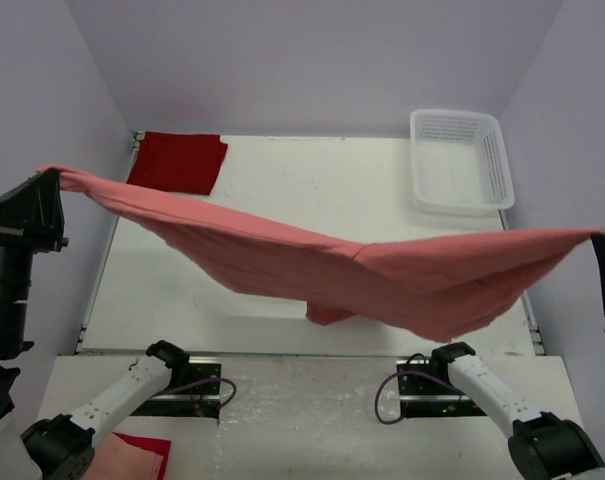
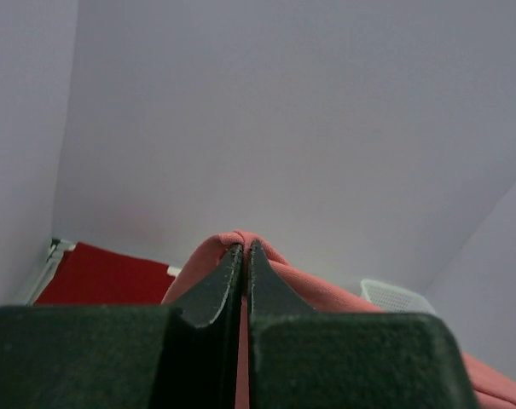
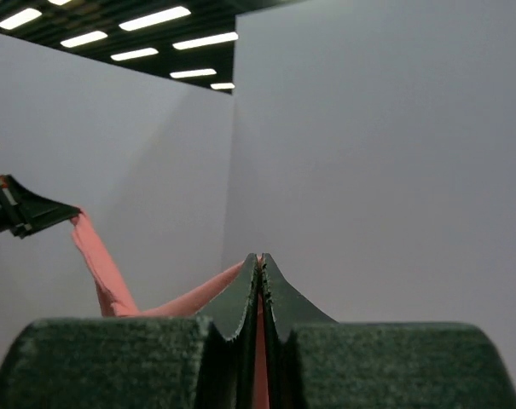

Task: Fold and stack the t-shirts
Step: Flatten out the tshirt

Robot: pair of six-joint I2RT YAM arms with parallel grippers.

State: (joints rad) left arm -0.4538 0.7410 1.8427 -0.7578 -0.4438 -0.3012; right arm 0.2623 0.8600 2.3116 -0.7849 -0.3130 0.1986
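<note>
From above, we are holding the salmon t-shirt (image 1: 382, 270) stretched in the air between our left gripper (image 1: 52, 182) and right gripper (image 1: 598, 238), and it is sagging between them. The crimson t-shirt (image 1: 177, 160) is lying on the table (image 1: 312, 190), just beyond the left gripper.

In the left wrist view, our jaws are pinching salmon cloth at their tips.

In the right wrist view, our jaws are clamping the same shirt, which is trailing leftward.

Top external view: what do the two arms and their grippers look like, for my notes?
The left arm and right arm have white links with black joints, and a dark cable loops beside each base. The left gripper and right gripper are matte black, their fingers tapering to thin tips with finely toothed inner edges.
</note>
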